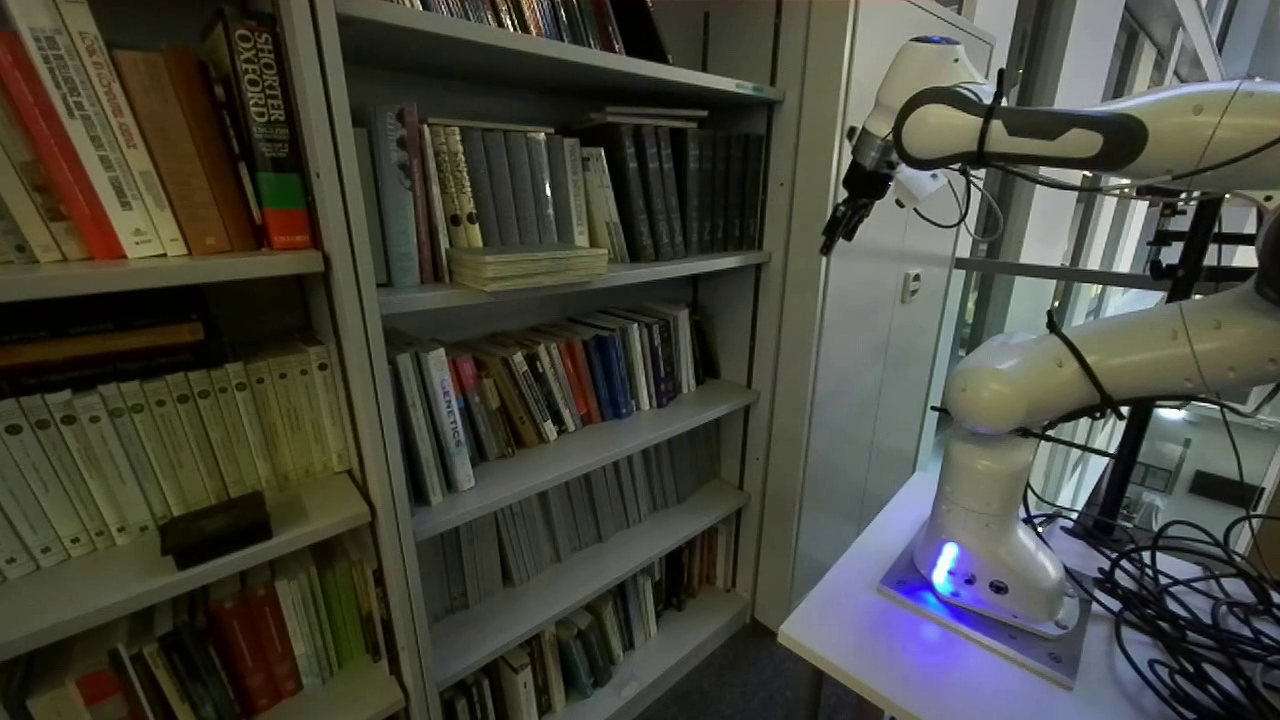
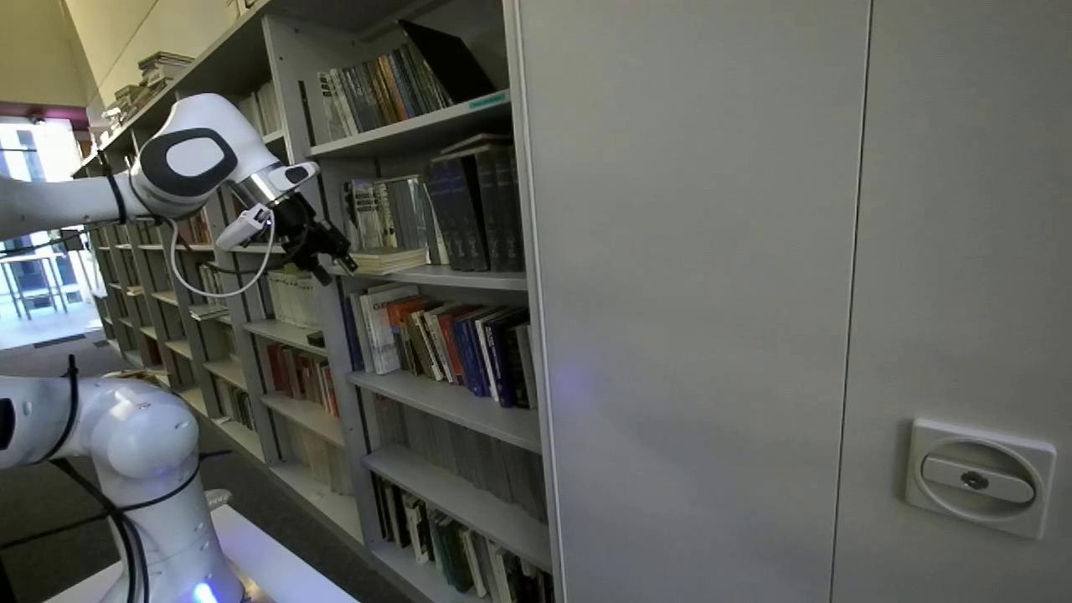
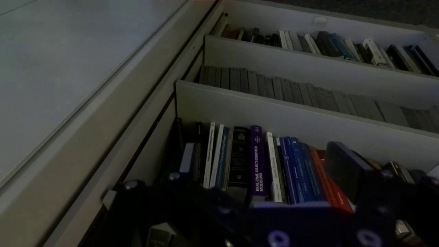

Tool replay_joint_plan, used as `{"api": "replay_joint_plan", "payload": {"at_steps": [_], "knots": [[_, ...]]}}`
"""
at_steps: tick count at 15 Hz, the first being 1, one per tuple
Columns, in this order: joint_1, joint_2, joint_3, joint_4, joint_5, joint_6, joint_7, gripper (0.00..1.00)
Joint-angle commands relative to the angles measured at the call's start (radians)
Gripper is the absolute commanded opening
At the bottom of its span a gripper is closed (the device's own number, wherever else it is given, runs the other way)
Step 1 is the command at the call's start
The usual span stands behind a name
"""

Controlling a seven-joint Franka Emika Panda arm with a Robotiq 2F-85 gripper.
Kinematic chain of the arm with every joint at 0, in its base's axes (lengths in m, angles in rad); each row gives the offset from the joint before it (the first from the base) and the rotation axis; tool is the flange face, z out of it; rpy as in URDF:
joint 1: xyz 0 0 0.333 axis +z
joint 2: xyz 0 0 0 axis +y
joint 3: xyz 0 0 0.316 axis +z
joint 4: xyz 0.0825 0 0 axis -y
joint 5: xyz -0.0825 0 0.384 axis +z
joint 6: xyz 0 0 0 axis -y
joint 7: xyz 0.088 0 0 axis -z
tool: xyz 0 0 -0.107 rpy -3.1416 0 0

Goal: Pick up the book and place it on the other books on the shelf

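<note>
Gripper (image 2: pixel 337 270) hangs in mid-air, apart from the bookcase (image 1: pixel 352 300), upper left of an exterior view, tips angled down-right. Fingers (image 3: pixel 343 168) spread wide; in the wrist view they show along the bottom edge, purple REAL-TIME OBJECT-ORIENTED MODELING spine (image 3: pixel 257 164) and blue spines (image 3: pixel 297 168) visible through the gap, farther back.

Book (image 1: pixel 535 255): olive-tan, flat, on top of a stack of similar thin volumes (image 1: pixel 530 272), left of centre in an exterior view. Stack sits at the front of the shelf (image 1: pixel 690 268), just in front of the upright books (image 1: pixel 510 190); touching or not, can't tell. Row is mostly grey and white to the left, dark volumes (image 1: pixel 710 190) to the right. A thin flat book (image 1: pixel 490 127) lies across the grey tops, more flat books (image 1: pixel 650 115) across the dark ones.

One tier down, same frame: white GENETICS book (image 1: pixel 450 420), left of centre. Panda arm (image 1: pixel 1150 345) fills the right side; base (image 1: pixel 985 560) on a white table (image 1: pixel 845 630), glowing blue, black cables (image 1: pixel 1190 600) heaped beside it. Cabinet door (image 2: pixel 695 293) takes the right half of an exterior view, lock handle (image 2: pixel 976 481) at lower right.
</note>
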Motion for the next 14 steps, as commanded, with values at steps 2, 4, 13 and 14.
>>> {"api": "replay_joint_plan", "payload": {"at_steps": [2, 4, 13, 14], "knots": [[-0.008, 0.002, 0.004, 0.001, 0.007, 0.0, -0.006, 1.0], [0.03, -0.04, -0.011, -0.024, -0.006, 0.072, -0.064, 1.0], [0.132, -0.057, 0.126, -0.047, -0.046, 0.274, -0.189, 1.0], [0.147, -0.057, 0.144, -0.055, -0.05, 0.302, -0.197, 1.0]]}}
